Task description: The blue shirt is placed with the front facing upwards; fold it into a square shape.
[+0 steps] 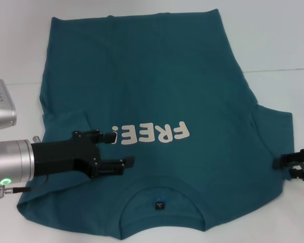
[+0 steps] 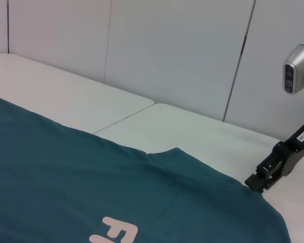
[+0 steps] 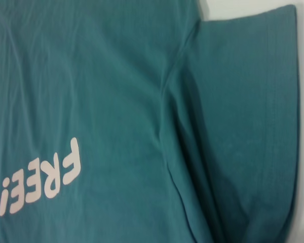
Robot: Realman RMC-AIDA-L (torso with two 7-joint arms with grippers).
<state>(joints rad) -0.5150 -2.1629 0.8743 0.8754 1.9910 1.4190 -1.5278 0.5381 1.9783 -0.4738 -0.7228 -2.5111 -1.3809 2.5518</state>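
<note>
Blue shirt (image 1: 192,86) lies spread flat on the white table (image 1: 283,45), front up, collar toward the robot and hem at the far edge. White "FREE!" lettering (image 1: 151,134) reads upside down in the head view, across the chest. Small dark label (image 1: 159,205) sits inside the round neck opening, near the table's near edge. Shirt's sleeve on the robot's right (image 1: 276,129) is laid out flat, with a crease running where it joins the body; the right wrist view shows that same sleeve and crease from above, with the lettering off to one side. Left sleeve is partly covered by the arm. Left gripper (image 1: 122,149) reaches in from the robot's left over the chest, its two black fingers spread wide, one finger at the "!" end of the lettering, the other nearer the collar; nothing between them. Cannot tell whether the fingertips touch the cloth. Right gripper (image 1: 283,163) is at the outer edge of the right sleeve, low to the table, fingers parted a little and at the sleeve hem; whether cloth lies between them cannot be told. Left wrist view shows this gripper from across the shirt, tips down at the cloth edge.
</note>
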